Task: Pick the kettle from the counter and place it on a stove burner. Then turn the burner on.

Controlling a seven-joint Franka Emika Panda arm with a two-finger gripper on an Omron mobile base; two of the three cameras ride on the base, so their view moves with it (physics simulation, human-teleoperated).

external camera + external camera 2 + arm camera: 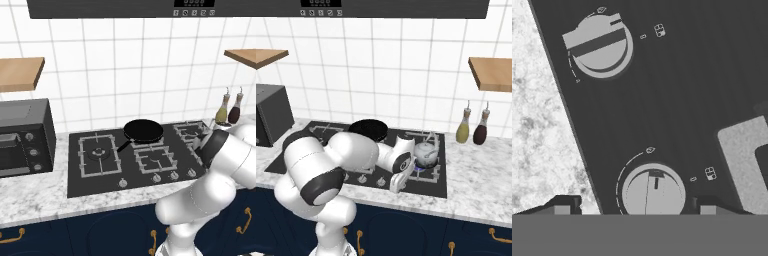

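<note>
The silver-grey kettle stands upright on the front right burner of the black stove, with a blue flame under its left side. My gripper points down at the stove's front knob row, left of the kettle. In the hand view the gripper is open. Its two fingertips stand wide apart on either side of a round grey knob and touch nothing. A second knob lies farther along the row, its bar turned crosswise. The marbled counter borders the stove's front edge.
A black frying pan sits on the middle back burner. Two slim bottles stand on the counter right of the stove. A black toaster oven is at the far left. Wooden shelves hang on the tiled wall.
</note>
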